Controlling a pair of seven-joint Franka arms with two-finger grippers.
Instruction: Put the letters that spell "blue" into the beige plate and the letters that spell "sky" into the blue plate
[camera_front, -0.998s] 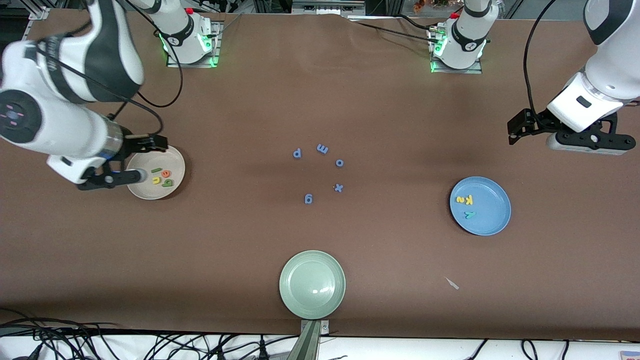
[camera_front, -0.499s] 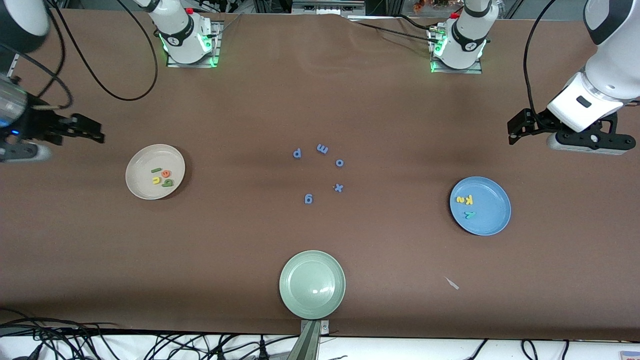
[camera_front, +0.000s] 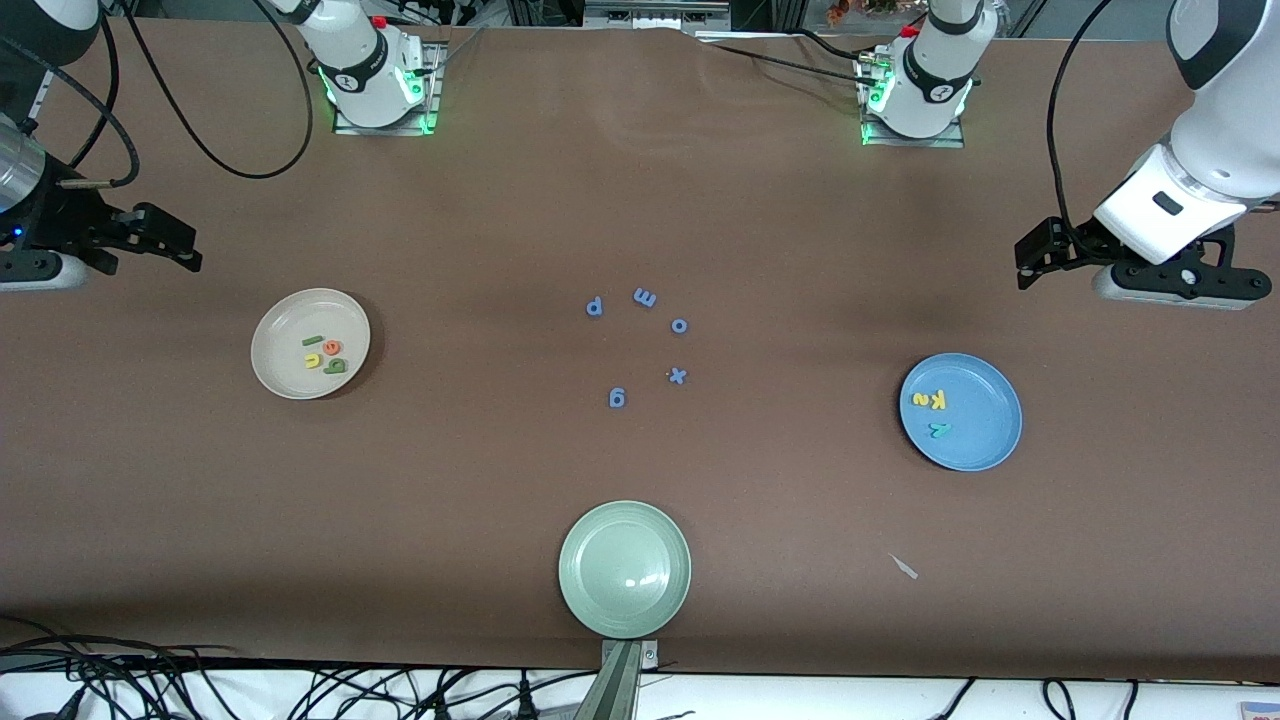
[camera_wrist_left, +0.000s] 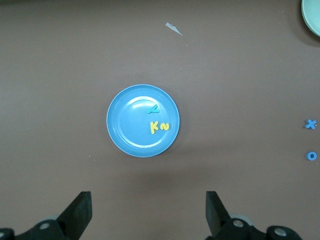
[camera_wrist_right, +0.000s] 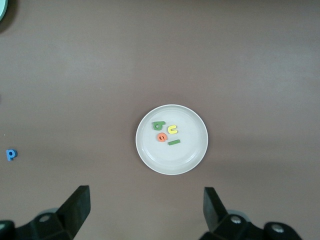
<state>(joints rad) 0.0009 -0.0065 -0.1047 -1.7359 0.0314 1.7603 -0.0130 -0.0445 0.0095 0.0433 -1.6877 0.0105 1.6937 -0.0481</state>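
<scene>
The beige plate (camera_front: 285, 372) lies toward the right arm's end of the table. It holds the green b (camera_wrist_right: 158, 125), yellow u (camera_wrist_right: 173, 130), orange e (camera_wrist_right: 161, 137) and dark green l (camera_wrist_right: 174, 142). The blue plate (camera_front: 988, 425) lies toward the left arm's end and holds the yellow k (camera_wrist_left: 154, 127), yellow s (camera_wrist_left: 163, 126) and teal y (camera_wrist_left: 153, 108). My right gripper (camera_front: 35, 270) hangs high beside the beige plate (camera_wrist_right: 186, 156), open and empty (camera_wrist_right: 146, 207). My left gripper (camera_front: 1175, 288) waits high beside the blue plate (camera_wrist_left: 126, 126), open and empty (camera_wrist_left: 148, 210).
Blue letters p (camera_front: 594, 307), m (camera_front: 645, 297), o (camera_front: 679, 325), x (camera_front: 677, 376) and g (camera_front: 617, 398) lie mid-table. An empty pale green plate (camera_front: 625, 570) sits near the front edge. A small pale scrap (camera_front: 905, 567) lies between it and the blue plate.
My right gripper has risen higher and swung out toward the right arm's end of the table. The left arm and all letters have not moved.
</scene>
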